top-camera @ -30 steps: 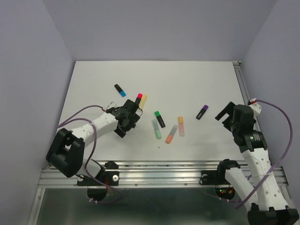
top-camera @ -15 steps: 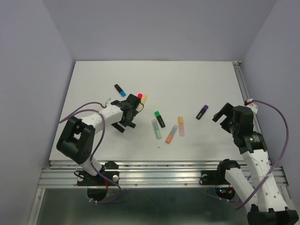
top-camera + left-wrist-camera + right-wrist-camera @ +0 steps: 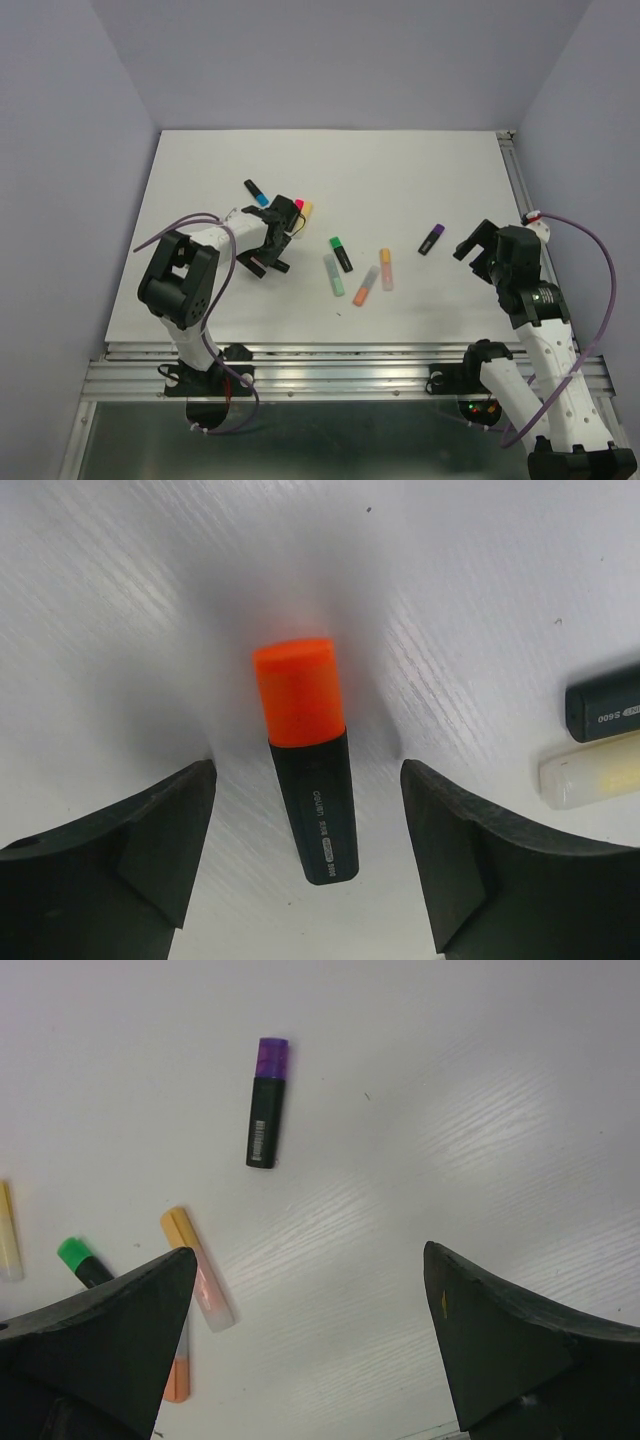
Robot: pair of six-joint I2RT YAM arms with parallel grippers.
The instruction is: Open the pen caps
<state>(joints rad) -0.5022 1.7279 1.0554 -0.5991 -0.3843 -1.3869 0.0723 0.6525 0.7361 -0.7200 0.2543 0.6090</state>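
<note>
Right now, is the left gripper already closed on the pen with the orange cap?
No, the left gripper is open: its fingers lie on each side of the pen, not touching it.

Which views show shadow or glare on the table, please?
Left wrist: soft grey shadows on the table around the orange cap. Right wrist: bright glare streaks on the table's right part. Top external: even light, only faint shadows.

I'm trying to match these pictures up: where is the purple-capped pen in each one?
Top external: the purple-capped pen lies right of centre, apart from the others.
Left wrist: not in it.
Right wrist: the purple-capped pen, upper middle, cap up.
Shared landmark: the green-capped pen, to its left in both those views.
</note>
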